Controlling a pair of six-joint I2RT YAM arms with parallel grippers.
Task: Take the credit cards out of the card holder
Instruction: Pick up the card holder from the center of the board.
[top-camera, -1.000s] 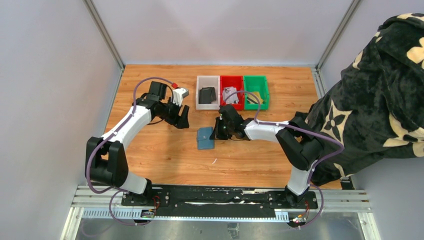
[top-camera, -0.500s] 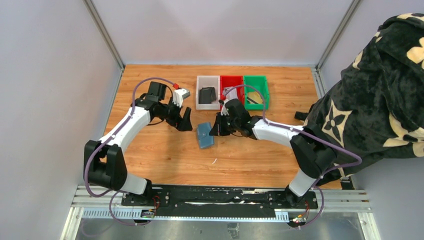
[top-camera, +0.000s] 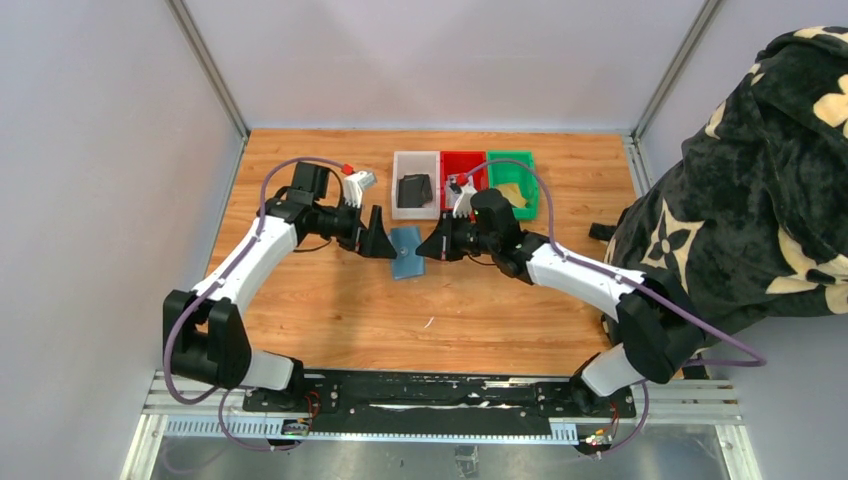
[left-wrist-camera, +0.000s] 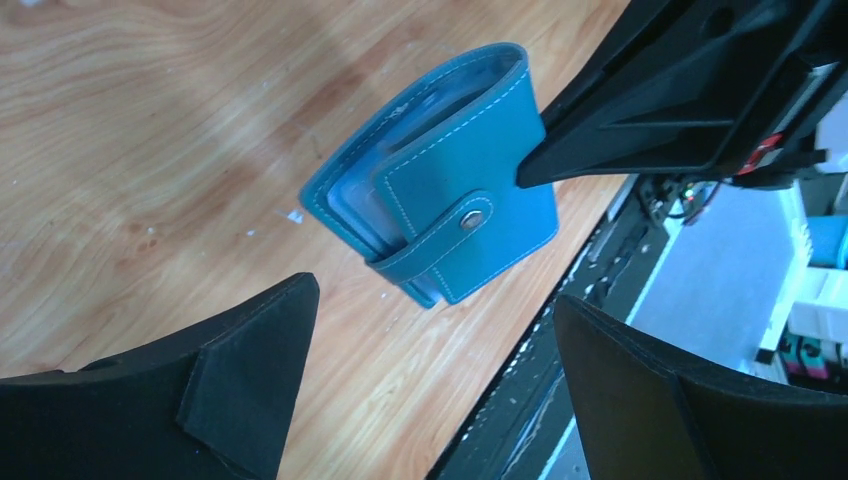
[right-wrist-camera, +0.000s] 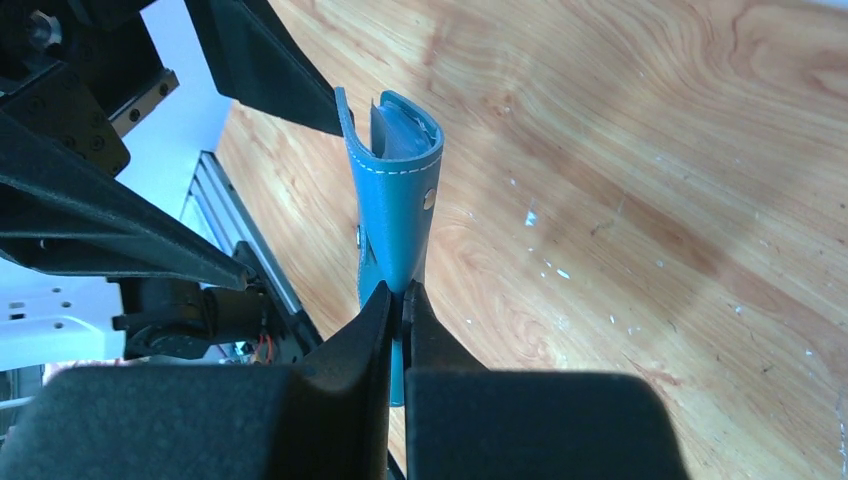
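The teal card holder hangs in the air above the table, folded, with its snap tab shut. My right gripper is shut on its edge; the right wrist view shows the jaws pinching the holder. My left gripper is open and empty just left of the holder. In the left wrist view the holder sits just beyond the gap between my open left fingers. The credit cards stay inside; only a pale edge shows in the fold.
Three small bins stand at the back: a white one holding a black wallet, a red one and a green one. A dark patterned blanket hangs at the right edge.
My right gripper has lifted the card holder off the table. My left gripper has moved right, up beside it.
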